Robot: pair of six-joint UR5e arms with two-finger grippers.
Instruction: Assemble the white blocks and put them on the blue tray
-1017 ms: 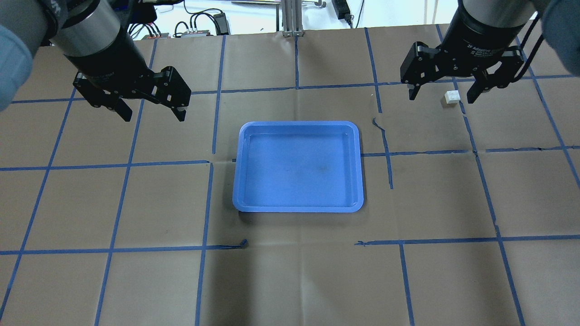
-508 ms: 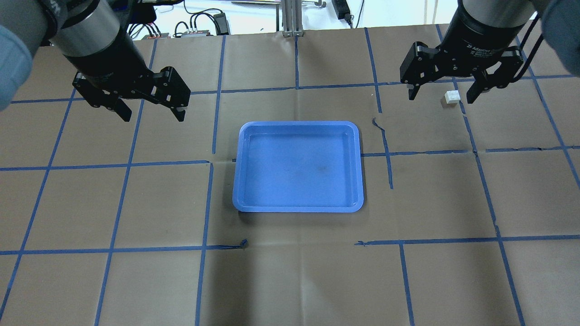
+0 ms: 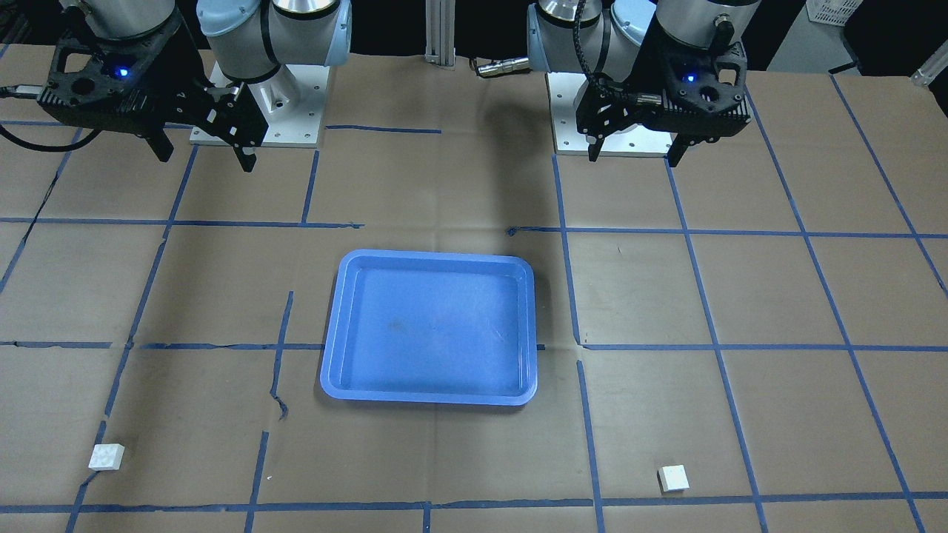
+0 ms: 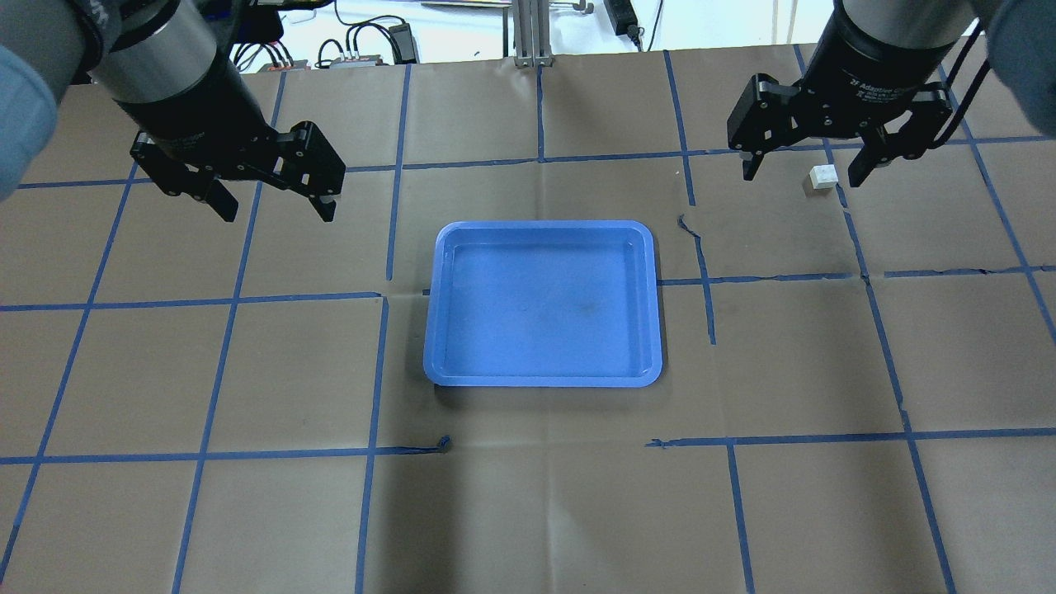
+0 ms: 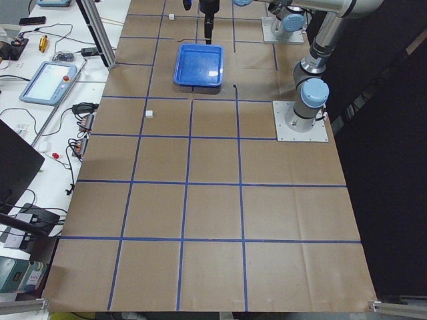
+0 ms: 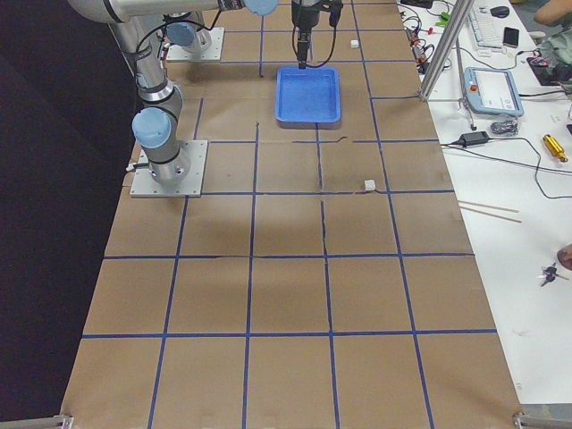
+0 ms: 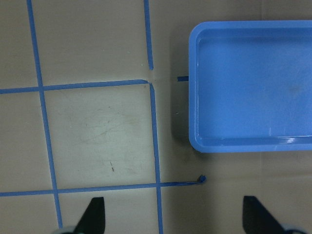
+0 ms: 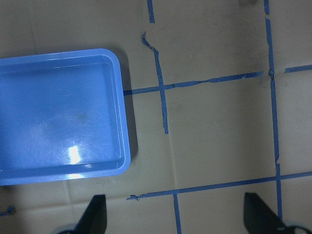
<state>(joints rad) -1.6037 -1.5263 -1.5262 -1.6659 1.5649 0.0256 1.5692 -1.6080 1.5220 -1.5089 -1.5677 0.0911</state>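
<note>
The left claw (image 4: 275,210) hangs in the upper left of the overhead view. Its two fingers stand wide apart, and it holds nothing. The right claw (image 4: 803,176) hangs in the upper right. It is wide open too, with nothing in it. Neither claw touches the table (image 4: 528,511).

The tray (image 4: 544,305) sits flat in the middle of the table, between the two claws and a bit lower in the picture.

A block (image 3: 107,457) lies on the table in the lower left of the front view, on the right claw's side. The other block (image 3: 673,478) lies in the lower right, on the left claw's side. Both are well apart from the tray, from each other and from the claws.

In each wrist view the fingertips sit in the bottom corners, far apart.
</note>
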